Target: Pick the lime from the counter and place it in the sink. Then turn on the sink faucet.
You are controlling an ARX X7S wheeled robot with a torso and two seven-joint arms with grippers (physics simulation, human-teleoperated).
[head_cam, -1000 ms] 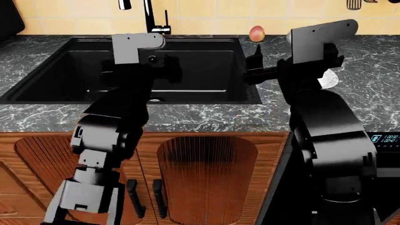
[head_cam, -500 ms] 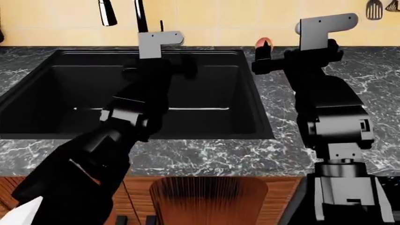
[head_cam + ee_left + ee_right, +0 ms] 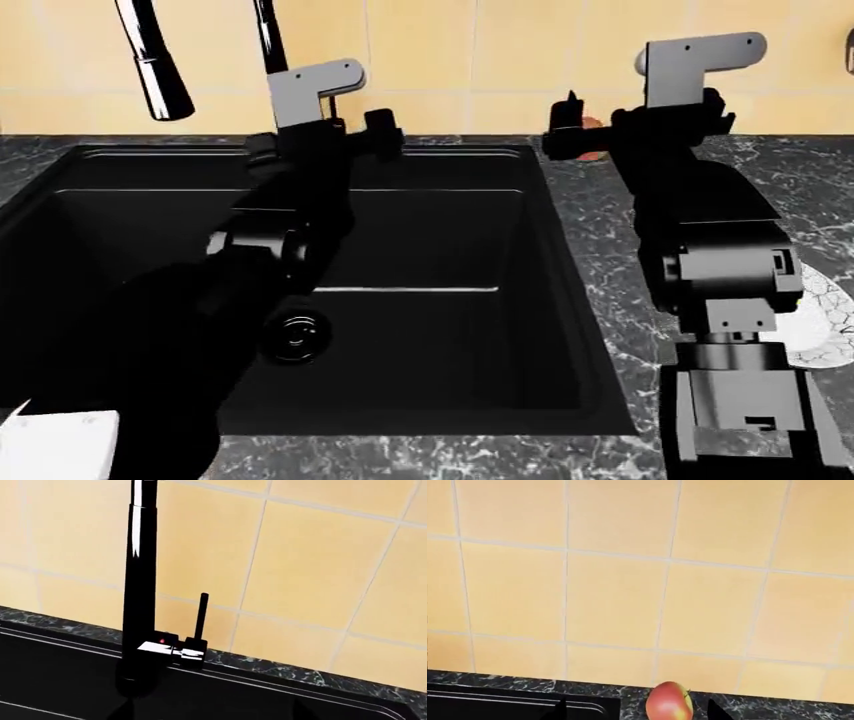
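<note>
Head view, L to R: sink faucet (image 3: 160, 70) w/ arched spout over black sink (image 3: 427, 300). Left gripper (image 3: 380, 135) raised by faucet base, finger gap can't tell. Right gripper (image 3: 635, 711) spread wide, red-yellow fruit (image 3: 669, 701) between its tips on counter (image 3: 601, 240). Lime not visible.

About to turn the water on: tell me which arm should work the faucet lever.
Left, probably. The left gripper is raised at the back of the sink, and its wrist camera looks straight at the sink faucet and its lever. The right gripper faces the red-and-yellow fruit instead.
</note>
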